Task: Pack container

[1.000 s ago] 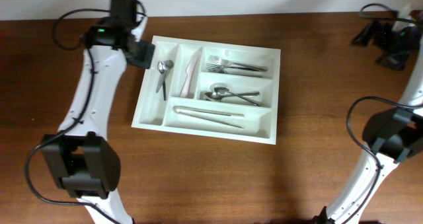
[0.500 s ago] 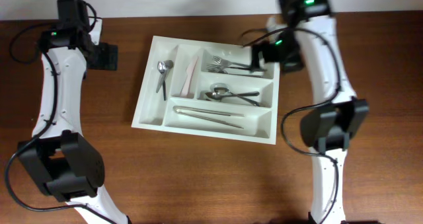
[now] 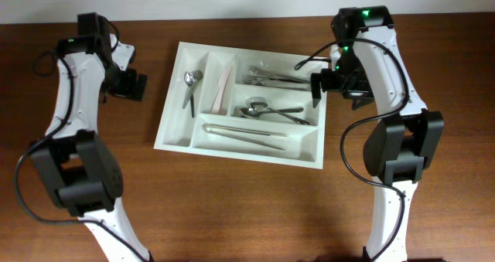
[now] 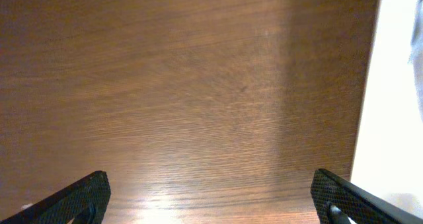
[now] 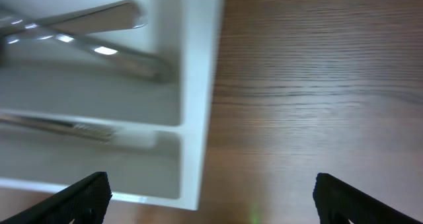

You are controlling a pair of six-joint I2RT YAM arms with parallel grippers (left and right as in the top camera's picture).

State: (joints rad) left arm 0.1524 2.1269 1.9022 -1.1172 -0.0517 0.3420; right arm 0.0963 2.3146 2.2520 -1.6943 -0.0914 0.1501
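Container (image 3: 176,129) between arched arms, left claw (image 3: 133,85) wide beside its left side, right claw (image 3: 323,85) wide above its right rim

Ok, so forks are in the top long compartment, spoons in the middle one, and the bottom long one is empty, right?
Not empty: the overhead view shows long silver utensils lying in the bottom long compartment of the container. Forks in the top one and spoons in the middle one are right.

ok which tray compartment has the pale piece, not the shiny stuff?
The second narrow upright compartment from the left of the container: it holds a pale pinkish utensil; the other four hold shiny cutlery.
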